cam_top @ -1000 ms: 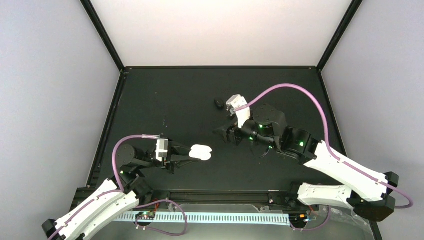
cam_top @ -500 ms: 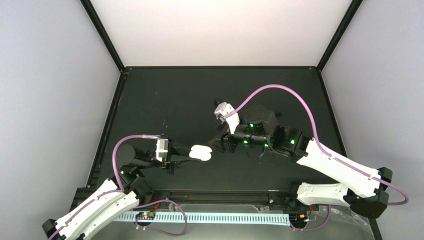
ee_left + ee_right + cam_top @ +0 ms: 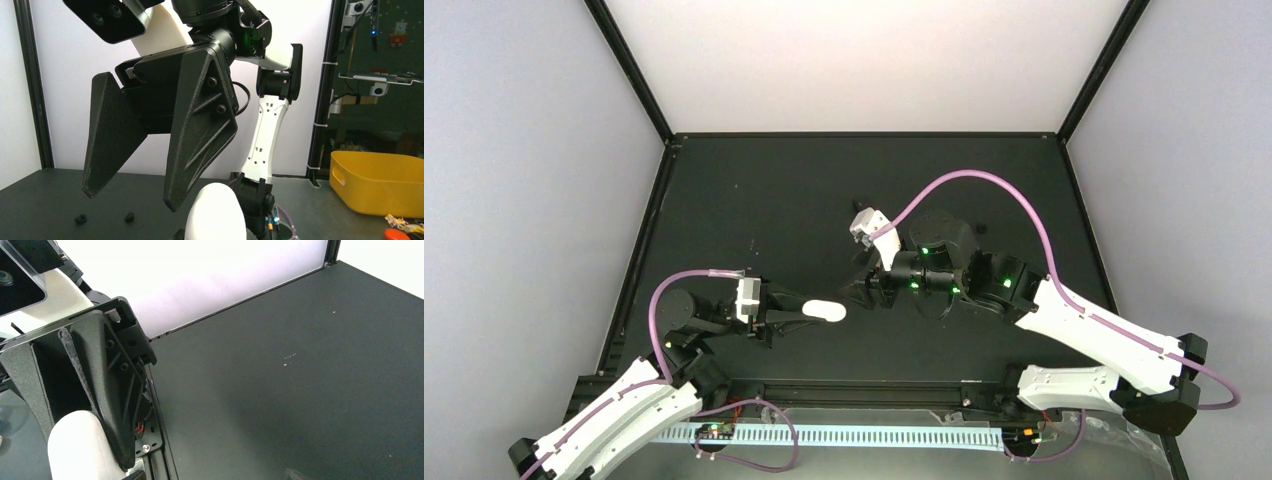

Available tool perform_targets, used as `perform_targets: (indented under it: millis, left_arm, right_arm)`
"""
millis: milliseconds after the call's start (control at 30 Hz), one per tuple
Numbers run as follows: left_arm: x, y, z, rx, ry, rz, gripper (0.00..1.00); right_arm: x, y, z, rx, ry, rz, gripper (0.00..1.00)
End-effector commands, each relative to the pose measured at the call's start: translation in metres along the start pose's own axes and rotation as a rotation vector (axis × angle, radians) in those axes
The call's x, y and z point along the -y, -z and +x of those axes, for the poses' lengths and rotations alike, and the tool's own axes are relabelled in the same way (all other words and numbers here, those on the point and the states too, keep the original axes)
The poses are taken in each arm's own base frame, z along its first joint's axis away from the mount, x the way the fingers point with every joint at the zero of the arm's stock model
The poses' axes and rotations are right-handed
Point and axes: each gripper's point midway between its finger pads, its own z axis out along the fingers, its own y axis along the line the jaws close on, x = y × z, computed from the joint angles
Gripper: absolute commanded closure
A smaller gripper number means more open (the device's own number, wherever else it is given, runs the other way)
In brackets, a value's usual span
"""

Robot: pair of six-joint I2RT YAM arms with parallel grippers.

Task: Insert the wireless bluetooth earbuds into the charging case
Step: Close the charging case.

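Left gripper (image 3: pixel 812 312) clamped on white case (image 3: pixel 828 311), near centre, held aloft, likely presented for the other arm. Right gripper (image 3: pixel 132 197) just right, fingers apart, nothing between. Earbuds on the table.

No text, label, brand or number could be read in any view, and the only candidate, a small colourful mark (image 3: pixel 400 26) at the upper right of the left wrist view, was too small and blurred to make out.
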Motion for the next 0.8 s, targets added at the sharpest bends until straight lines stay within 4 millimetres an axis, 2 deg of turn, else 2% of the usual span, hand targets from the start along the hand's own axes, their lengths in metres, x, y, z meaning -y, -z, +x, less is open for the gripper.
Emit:
perform_targets:
  millis: [0, 267, 367, 500, 667, 733, 767]
  left_arm:
    - [0.006, 0.000, -0.009, 0.028, -0.029, 0.026, 0.98]
    - [0.005, -0.001, -0.009, 0.027, -0.031, 0.024, 0.99]
    - [0.005, -0.001, -0.009, 0.026, -0.030, 0.024, 0.99]
    - [0.005, -0.001, -0.009, 0.027, -0.028, 0.025, 0.98]
    - [0.006, -0.001, -0.009, 0.028, -0.025, 0.036, 0.99]
    - [0.004, -0.002, -0.007, 0.021, -0.017, 0.025, 0.98]
    - [0.000, -0.002, -0.005, 0.013, -0.008, 0.006, 0.98]
  right_arm:
    - [-0.002, 0.004, -0.007, 0.014, 0.010, -0.009, 0.29]
    - [-0.001, 0.006, -0.009, 0.023, 0.017, 0.001, 0.29]
    - [0.000, 0.017, -0.020, 0.086, 0.024, 0.021, 0.29]
    - [-0.029, 0.045, -0.039, 0.220, 0.077, -0.120, 0.28]
    - [-0.046, 0.040, -0.026, 0.165, 0.097, -0.229, 0.29]
    - [-0.040, 0.039, -0.023, 0.173, 0.086, -0.202, 0.30]
    - [-0.030, 0.039, -0.024, 0.197, 0.074, -0.141, 0.30]
